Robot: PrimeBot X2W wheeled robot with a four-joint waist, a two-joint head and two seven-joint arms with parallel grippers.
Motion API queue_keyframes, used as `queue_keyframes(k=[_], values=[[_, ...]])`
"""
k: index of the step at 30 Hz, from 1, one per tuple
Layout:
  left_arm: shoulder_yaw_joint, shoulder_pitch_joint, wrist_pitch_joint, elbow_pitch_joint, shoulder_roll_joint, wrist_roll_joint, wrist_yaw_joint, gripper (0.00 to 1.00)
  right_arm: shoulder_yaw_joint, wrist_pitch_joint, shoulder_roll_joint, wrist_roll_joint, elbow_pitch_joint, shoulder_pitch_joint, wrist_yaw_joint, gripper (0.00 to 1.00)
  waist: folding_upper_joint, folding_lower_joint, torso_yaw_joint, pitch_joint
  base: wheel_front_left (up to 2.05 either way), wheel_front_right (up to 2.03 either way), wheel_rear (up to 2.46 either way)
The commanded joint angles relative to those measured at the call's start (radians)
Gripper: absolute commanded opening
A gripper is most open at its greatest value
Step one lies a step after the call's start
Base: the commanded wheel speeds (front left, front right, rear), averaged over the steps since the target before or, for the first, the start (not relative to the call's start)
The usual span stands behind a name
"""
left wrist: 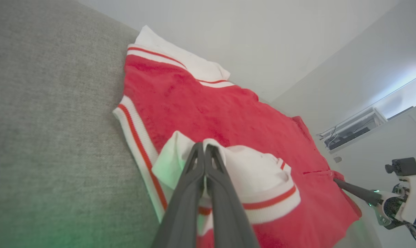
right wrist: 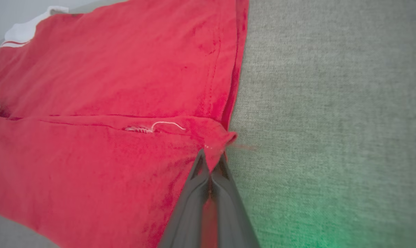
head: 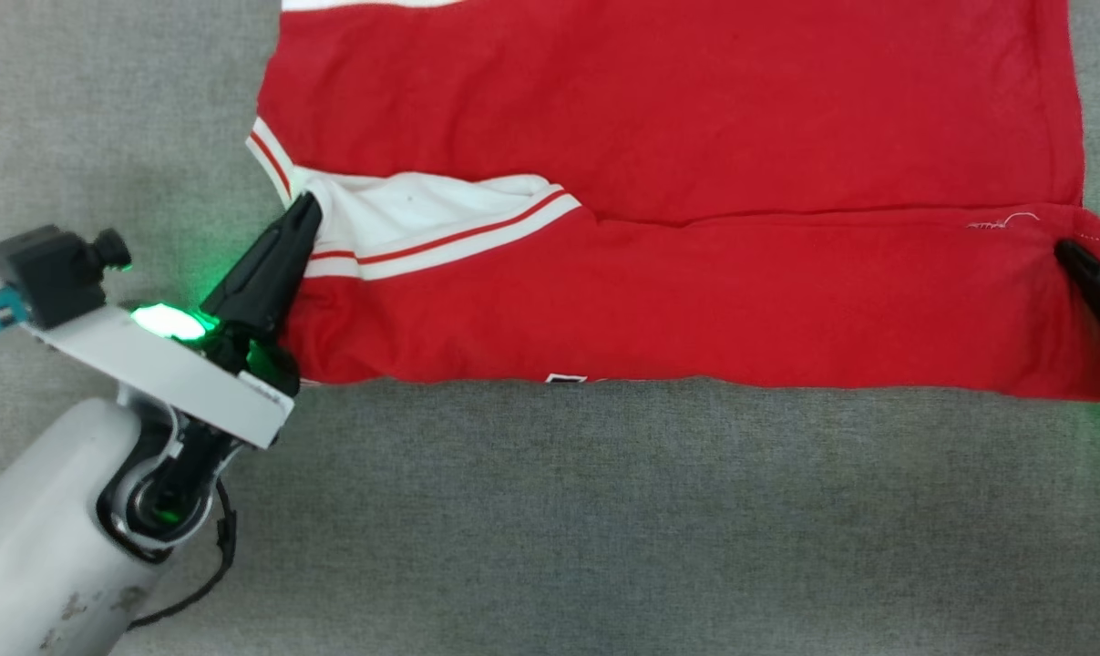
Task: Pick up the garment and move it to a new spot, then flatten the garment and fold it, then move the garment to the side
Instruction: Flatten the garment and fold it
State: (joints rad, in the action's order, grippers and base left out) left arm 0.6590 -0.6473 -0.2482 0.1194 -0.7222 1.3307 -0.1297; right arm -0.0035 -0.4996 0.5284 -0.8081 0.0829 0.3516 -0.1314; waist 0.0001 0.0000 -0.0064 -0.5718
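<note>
Fig. Garment (head: 677,137) lying on the grey fabric surface (head: 604,510), its near part folded over, pinched at both ends.
My left gripper (head: 305,208) is clamped on the white sleeve (head: 404,214) at left; my right gripper (head: 1064,251) is clamped on the garment's red right edge.

The right gripper (right wrist: 211,162) rises from the bottom edge with its two dark fingers pressed together, pinching a folded corner of the red garment (right wrist: 108,69). The cloth spreads to the left, a folded layer lying over it (a loose white thread (right wrist: 166,124) curls at the fold's edge). A white sleeve (right wrist: 25,31) shows at the top left. A grey cloth surface (right wrist: 332,103) lies to the right, tinted green low down.
</note>
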Motion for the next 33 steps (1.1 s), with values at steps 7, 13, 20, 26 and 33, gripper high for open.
queue_keyframes(k=[7, 13, 20, 26, 33], values=[[0.085, -0.024, -0.005, 0.141, -0.024, -0.061, 0.002, 0.44, 0.044, 0.054, 0.007, 0.007, -0.049, 0.027, 0.002, 0.13, -0.0001, 0.0000, 0.001, 0.003, 0.00, 0.00, 0.00], [0.157, -0.079, 0.031, 0.184, -0.063, -0.114, 0.001, 1.00, 0.035, 0.118, 0.004, 0.024, -0.074, 0.002, 0.002, 1.00, -0.0001, 0.0000, 0.018, 0.069, 0.00, 0.00, 0.00], [0.165, -0.165, 0.209, 0.144, -0.149, -0.075, 0.030, 1.00, -0.001, 0.157, 0.008, 0.020, -0.070, -0.047, 0.002, 1.00, -0.0001, 0.0000, 0.038, 0.157, 0.00, 0.00, 0.00], [0.198, -0.176, 0.514, -0.006, -0.231, 0.058, 0.117, 1.00, -0.006, 0.155, -0.003, 0.015, -0.071, -0.067, 0.002, 1.00, -0.0001, 0.0000, 0.034, 0.195, 0.00, 0.00, 0.00], [0.245, -0.202, 0.776, -0.144, -0.286, 0.153, 0.203, 1.00, 0.008, 0.157, -0.012, 0.009, -0.056, -0.049, 0.002, 1.00, -0.0001, 0.0000, 0.011, 0.176, 0.00, 0.00, 0.00]])
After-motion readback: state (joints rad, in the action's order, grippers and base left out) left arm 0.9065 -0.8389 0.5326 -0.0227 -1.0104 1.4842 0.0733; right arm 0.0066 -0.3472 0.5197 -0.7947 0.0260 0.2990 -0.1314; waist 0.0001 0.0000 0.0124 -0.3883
